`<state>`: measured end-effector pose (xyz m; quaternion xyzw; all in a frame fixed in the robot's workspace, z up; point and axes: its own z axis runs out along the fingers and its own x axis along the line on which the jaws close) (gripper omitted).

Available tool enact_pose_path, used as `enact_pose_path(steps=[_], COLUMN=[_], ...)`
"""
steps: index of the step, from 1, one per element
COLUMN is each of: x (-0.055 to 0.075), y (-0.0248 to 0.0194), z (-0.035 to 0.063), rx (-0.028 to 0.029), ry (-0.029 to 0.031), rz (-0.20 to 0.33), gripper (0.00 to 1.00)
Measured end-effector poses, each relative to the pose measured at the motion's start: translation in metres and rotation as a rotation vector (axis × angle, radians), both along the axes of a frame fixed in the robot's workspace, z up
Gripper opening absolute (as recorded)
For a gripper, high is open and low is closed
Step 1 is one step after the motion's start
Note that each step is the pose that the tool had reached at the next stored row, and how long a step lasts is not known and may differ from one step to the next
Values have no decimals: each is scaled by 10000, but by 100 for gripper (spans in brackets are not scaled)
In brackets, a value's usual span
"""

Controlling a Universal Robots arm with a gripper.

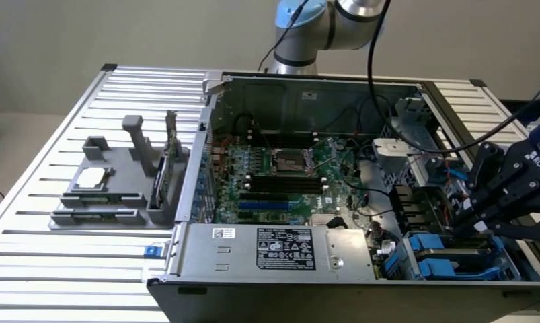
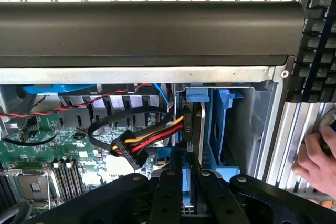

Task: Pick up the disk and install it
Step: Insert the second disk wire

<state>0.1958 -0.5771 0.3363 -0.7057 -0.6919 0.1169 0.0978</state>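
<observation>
From the exterior view's left we saw a grey parts stand (image 1: 108, 195) on the slatted tabletop (image 1: 36, 202), then the open computer case (image 1: 296, 81), and at the right the gripper (image 1: 479, 222) low over the blue drive bays (image 1: 436, 259). In the wrist view the jaws stood nearly closed on the disk (image 2: 188, 192), edge-on in its bay; we judged it stiff, fairly heavy, shock-sensitive, best held by the carrier's edges. That view added a person's hand (image 2: 317, 161) beside a keyboard (image 2: 315, 35).

Even soft daylight, sharp overall; case interior (image 1: 341, 168) shadowed, no glare
</observation>
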Motion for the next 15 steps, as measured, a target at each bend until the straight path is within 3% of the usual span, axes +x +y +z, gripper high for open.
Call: enact_pose_path(steps=[15], x=[15], y=[-15], z=[-28], rx=[90], ry=[-7], rz=[-1], gripper=[16])
